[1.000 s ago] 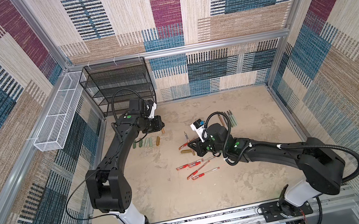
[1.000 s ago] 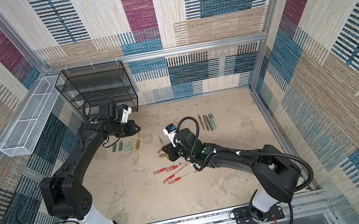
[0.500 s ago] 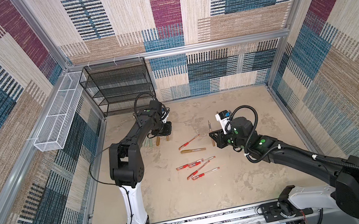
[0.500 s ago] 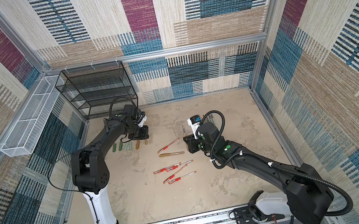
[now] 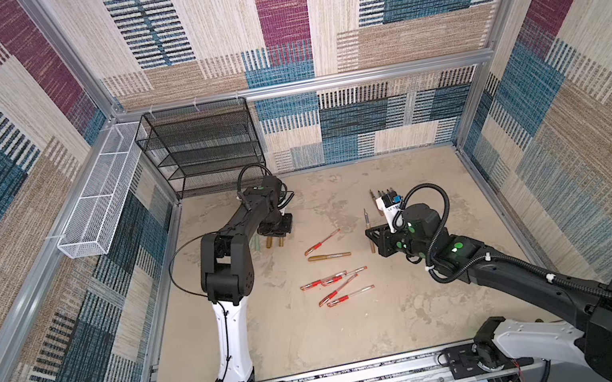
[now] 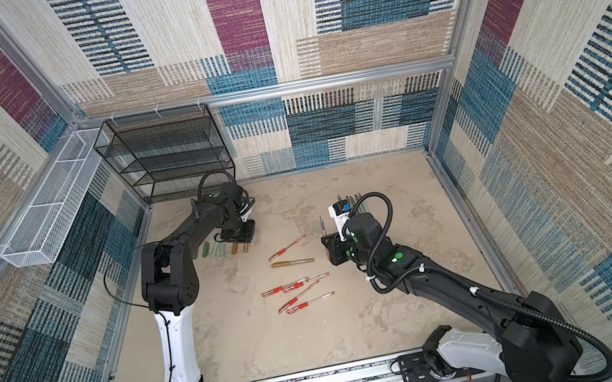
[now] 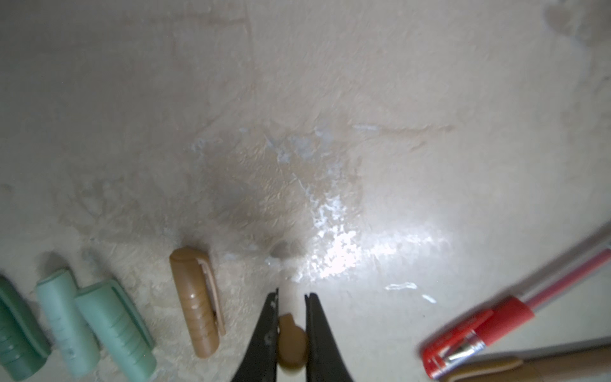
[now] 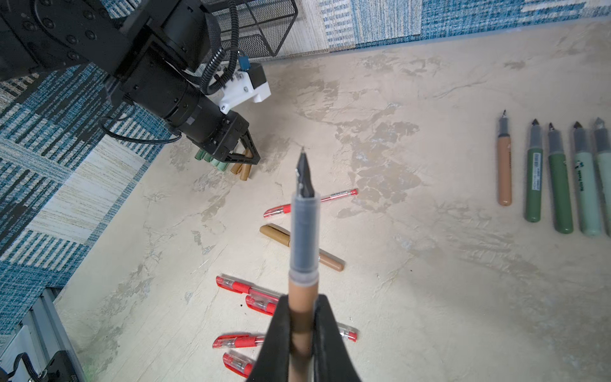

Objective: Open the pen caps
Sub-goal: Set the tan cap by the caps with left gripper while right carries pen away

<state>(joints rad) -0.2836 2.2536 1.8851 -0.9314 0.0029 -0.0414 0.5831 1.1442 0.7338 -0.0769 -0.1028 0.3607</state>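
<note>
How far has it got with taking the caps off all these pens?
Done: five bare pens lie in a row, with green caps and one loose gold cap lying beside the left fingers. In hand: those fingers pinch a second gold cap; the right fingers hold a bare gold pen. Left: one capped gold pen and the red pens, caps still on.

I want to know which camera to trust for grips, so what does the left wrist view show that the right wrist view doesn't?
Only the left wrist view shows close up the left tool closed on the held gold cap. Only the right wrist view shows the right tool clamped on an uncapped gold pen, plus the row of uncapped pens. Both show the green caps, the loose gold cap and red pens.
</note>
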